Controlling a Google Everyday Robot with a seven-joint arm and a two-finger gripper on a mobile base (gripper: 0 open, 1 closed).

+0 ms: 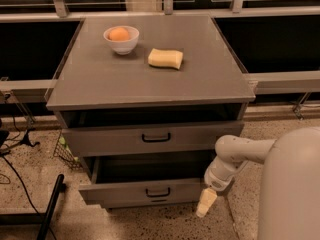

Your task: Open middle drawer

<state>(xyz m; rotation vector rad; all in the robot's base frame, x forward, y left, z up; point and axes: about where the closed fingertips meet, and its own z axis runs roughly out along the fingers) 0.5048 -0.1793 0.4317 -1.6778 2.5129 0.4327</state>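
Observation:
The grey cabinet has three drawers. The top drawer (150,136) is open. The middle drawer (142,191), grey with a small black bar handle, stands pulled well out, and its dark inside shows above the front. Only a sliver of the bottom drawer (159,202) shows beneath it. My gripper (206,204), pale yellow, points down at the floor just off the right end of the middle drawer's front. It holds nothing that I can see.
A white bowl (121,39) with an orange and a yellow sponge (165,58) lie on the cabinet top (150,79). A wire basket (65,151) and black cables are on the floor to the left. My white body (292,189) fills the lower right.

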